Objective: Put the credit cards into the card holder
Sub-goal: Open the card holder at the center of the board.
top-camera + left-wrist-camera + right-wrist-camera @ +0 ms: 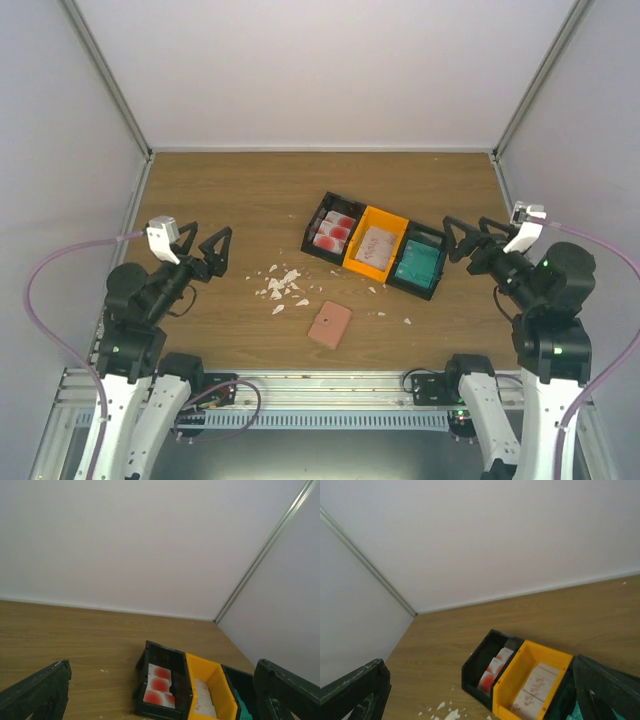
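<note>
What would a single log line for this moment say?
left tool: open, empty | right tool: open, empty | card holder: lying on table | credit cards: in bins

bins (388, 215) in row on desk (230, 200) | credit cards (335, 231) in bins | card holder (329, 324) before bins | crumbs (282, 285) left of card holder

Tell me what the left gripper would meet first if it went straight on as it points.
Either the black bin with red-marked cards or the back wall, ahead of the left gripper; depth is unclear, so it might pass above the bin.
</note>
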Robot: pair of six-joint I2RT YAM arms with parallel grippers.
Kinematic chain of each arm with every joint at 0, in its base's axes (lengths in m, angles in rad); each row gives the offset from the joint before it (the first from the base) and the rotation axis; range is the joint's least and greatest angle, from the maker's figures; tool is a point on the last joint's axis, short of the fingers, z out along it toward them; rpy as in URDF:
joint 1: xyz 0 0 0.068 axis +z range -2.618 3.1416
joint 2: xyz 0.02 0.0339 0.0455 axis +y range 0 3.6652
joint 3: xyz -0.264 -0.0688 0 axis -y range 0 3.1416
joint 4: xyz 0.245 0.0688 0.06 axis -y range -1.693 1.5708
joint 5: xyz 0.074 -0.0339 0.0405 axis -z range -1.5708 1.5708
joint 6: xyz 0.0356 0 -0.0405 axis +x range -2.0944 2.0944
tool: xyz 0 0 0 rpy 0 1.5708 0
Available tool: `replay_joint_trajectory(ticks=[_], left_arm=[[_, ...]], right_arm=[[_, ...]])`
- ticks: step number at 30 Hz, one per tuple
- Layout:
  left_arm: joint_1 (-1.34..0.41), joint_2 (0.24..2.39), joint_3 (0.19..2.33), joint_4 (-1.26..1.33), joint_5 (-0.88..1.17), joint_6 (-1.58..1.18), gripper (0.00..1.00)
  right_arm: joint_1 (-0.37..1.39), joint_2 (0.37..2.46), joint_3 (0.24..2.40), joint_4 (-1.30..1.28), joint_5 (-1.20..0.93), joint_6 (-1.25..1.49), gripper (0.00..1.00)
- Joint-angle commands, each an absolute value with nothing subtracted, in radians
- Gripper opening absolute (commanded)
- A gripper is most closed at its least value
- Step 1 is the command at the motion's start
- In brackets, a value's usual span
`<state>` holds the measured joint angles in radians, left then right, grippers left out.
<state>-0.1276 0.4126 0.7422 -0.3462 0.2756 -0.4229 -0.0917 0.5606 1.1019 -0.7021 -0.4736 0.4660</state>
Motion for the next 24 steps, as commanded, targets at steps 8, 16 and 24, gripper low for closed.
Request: replay_joint_trajectory(ticks=[8,16,24], left_arm=[[-0.12,0.574,0.596,-0.054,0.646,-0.456,0.99],[-0.342,0.735,0.41,0.133,0.664,-0.606,0.99],[-0.639,1.028,0.436,0.158,0.496,-0.623,0.99]], right_arm=[[-0.108,0.544,0.877,-0.536,-0.872,0.529,1.0],[-0.069,0.523,0.659,-0.477,-0.863,0.566,1.0],[0.474,0.662,0.582,-0.293,-0.486,0.662,1.0]])
